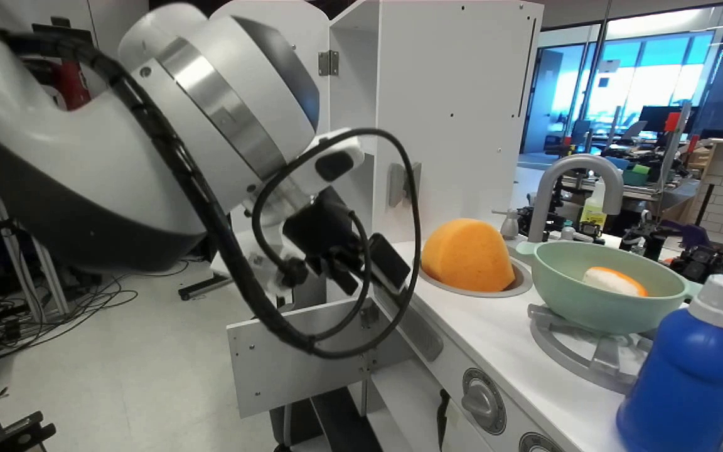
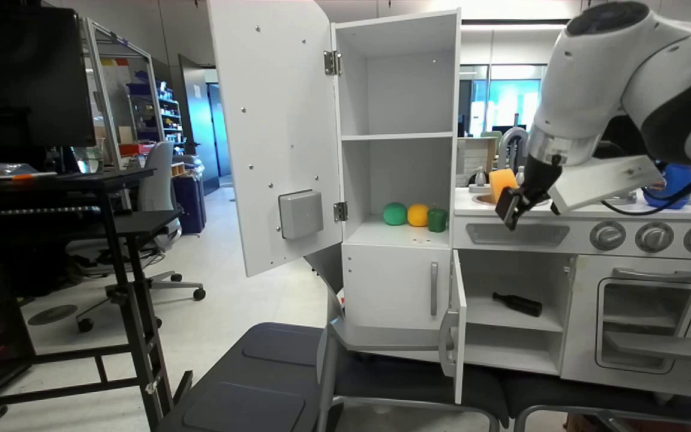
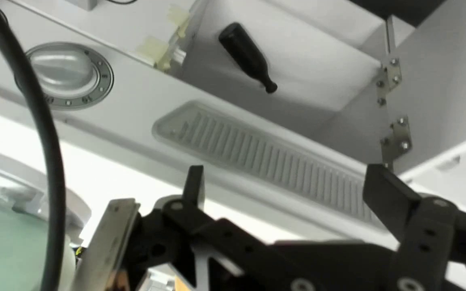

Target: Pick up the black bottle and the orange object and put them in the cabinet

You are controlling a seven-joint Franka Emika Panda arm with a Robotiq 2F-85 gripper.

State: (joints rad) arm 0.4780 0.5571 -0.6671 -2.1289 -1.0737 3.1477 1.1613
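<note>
With fingers (image 3: 386,198) gaping and empty, hovers near the counter (image 1: 493,326); shows a black bottle (image 3: 248,53) on its side inside the open lower cabinet (image 2: 482,317) and a rounded orange lump (image 1: 465,256) in the sink (image 1: 524,279).

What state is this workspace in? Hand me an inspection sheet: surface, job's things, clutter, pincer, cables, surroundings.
Surface: white countertop with a grey sink set into it.
Job's things: black bottle lies on its side inside the cabinet, whose door stands open; orange object sits in the sink.
Clutter: pale green bowl on a grey burner; blue bottle upright beside it; three rounded pieces in the tall cupboard.
Pincer: open, holding nothing.
Cables: black cable runs along the robot arm; loose cables on the floor.
Surroundings: grey office chair and black screen in the background.
</note>
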